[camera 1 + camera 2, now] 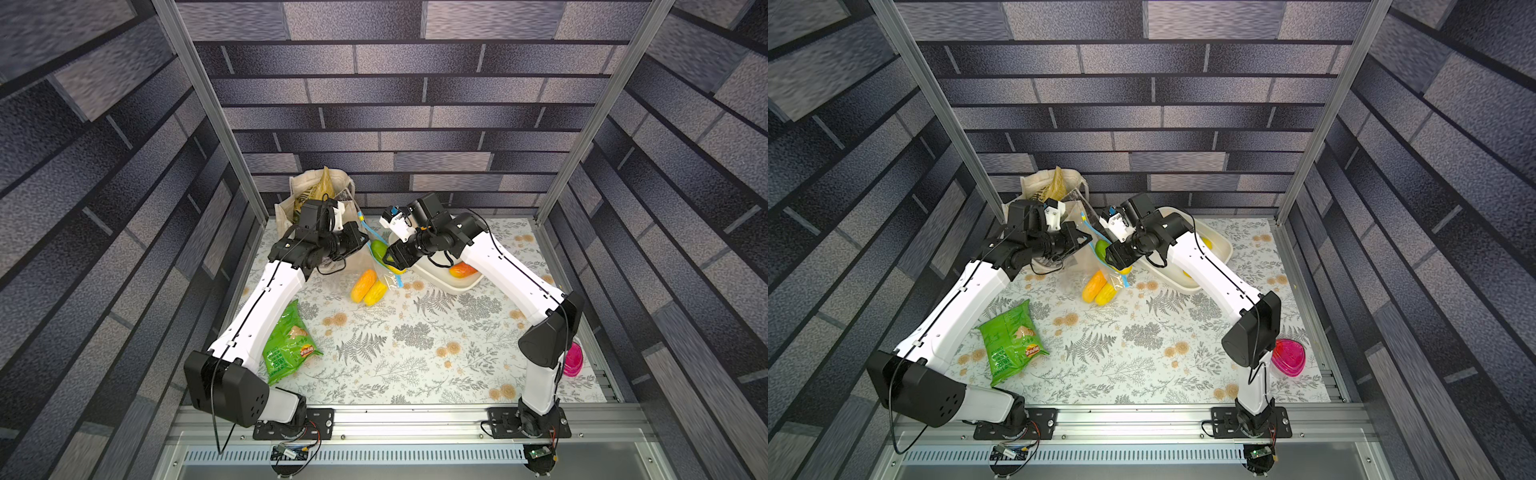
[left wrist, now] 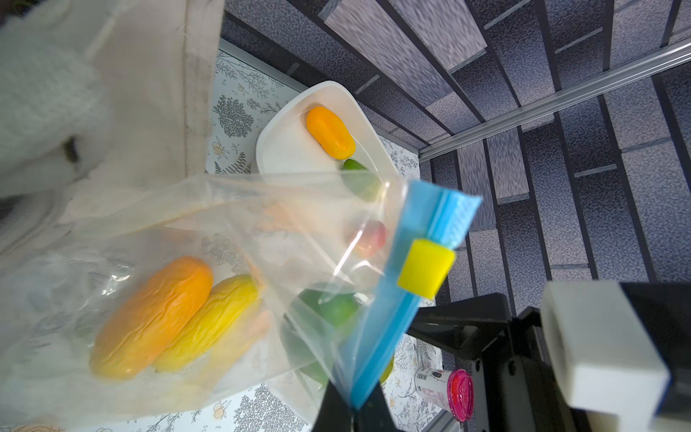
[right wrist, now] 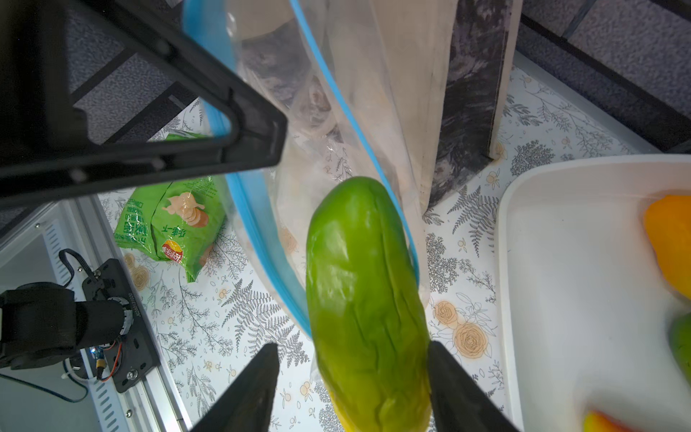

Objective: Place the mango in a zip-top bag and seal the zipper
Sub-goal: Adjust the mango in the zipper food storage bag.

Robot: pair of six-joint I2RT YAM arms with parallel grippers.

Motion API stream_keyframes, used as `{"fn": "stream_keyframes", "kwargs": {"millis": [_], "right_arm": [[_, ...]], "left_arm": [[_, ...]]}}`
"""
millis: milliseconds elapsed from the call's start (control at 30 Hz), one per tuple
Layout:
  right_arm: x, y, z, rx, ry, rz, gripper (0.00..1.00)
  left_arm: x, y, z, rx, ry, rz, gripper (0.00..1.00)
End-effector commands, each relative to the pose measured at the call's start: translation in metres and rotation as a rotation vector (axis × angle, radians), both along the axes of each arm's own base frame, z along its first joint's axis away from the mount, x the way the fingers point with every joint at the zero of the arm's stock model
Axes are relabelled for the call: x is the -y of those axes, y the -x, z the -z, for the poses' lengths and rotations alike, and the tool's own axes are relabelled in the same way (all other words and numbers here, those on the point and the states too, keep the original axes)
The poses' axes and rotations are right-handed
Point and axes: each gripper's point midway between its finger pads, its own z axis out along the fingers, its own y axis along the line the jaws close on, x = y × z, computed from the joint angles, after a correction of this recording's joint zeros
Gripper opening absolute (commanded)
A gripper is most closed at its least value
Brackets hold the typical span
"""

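Crisp packet [image 1: 286, 345]: nearest the lens, well apart from the zip-top bag [image 2: 261, 224].
Risk: green mango [image 3: 359, 284], only nose-first inside the bag's mouth, may slide back out over the sagging lip once let go.
Left gripper [image 2: 353, 409]: clenched on the bag's zipper [image 2: 389, 318], hoisting the mouth.
Right gripper [image 3: 353, 346]: jaws spread astride the mango's tail outside the bag; one finger touching, the other clear.

Green mango [image 3: 366, 299], clear zip-top bag [image 2: 187, 224], light-blue zipper [image 2: 392, 310], yellow slider [image 2: 425, 269], fern-patterned table [image 1: 395, 353]
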Motion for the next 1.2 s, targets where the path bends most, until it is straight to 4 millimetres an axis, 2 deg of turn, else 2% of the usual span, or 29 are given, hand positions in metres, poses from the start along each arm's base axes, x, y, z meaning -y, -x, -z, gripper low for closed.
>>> {"fn": "stream_keyframes", "kwargs": {"millis": [0, 100, 167, 267, 433, 533, 633, 733, 900, 1067, 1167], "right_arm": [[0.007, 0.000, -0.057, 0.115, -0.176, 0.079, 0.79], [0.027, 0.003, -0.074, 0.144, -0.285, 0.156, 0.87], [0.042, 0.007, -0.060, 0.103, -0.363, 0.201, 0.92], [0.047, 0.013, -0.032, 0.008, -0.497, 0.216, 0.95], [0.028, 0.015, 0.007, -0.148, -0.565, 0.181, 0.88], [0.035, 0.009, 0.021, -0.135, -0.574, 0.219, 0.90], [0.028, 0.006, 0.028, -0.184, -0.600, 0.194, 0.75], [0.018, 0.004, 0.029, -0.209, -0.638, 0.163, 0.73], [0.006, 0.001, 0.019, -0.218, -0.689, 0.113, 0.68], [0.004, -0.002, 0.010, -0.207, -0.640, 0.098, 0.52], [0.003, 0.001, 0.006, -0.207, -0.595, 0.090, 0.50]], "left_arm": [[-0.004, 0.003, -0.011, 0.040, 0.016, 0.001, 0.00], [-0.004, 0.001, -0.009, 0.035, 0.018, 0.003, 0.00], [-0.004, 0.000, -0.007, 0.029, 0.018, 0.004, 0.00], [-0.003, -0.002, -0.006, 0.024, 0.022, 0.005, 0.00], [-0.001, -0.004, -0.008, 0.020, 0.023, 0.006, 0.00], [-0.002, -0.005, -0.007, 0.018, 0.020, 0.003, 0.00], [-0.001, -0.005, -0.007, 0.016, 0.021, 0.006, 0.00], [-0.001, -0.005, -0.008, 0.021, 0.018, 0.005, 0.00], [-0.002, -0.004, -0.008, 0.022, 0.012, 0.002, 0.00], [-0.001, -0.006, -0.008, 0.017, 0.010, 0.007, 0.00], [-0.001, -0.006, -0.011, 0.024, 0.011, 0.005, 0.00]]}}
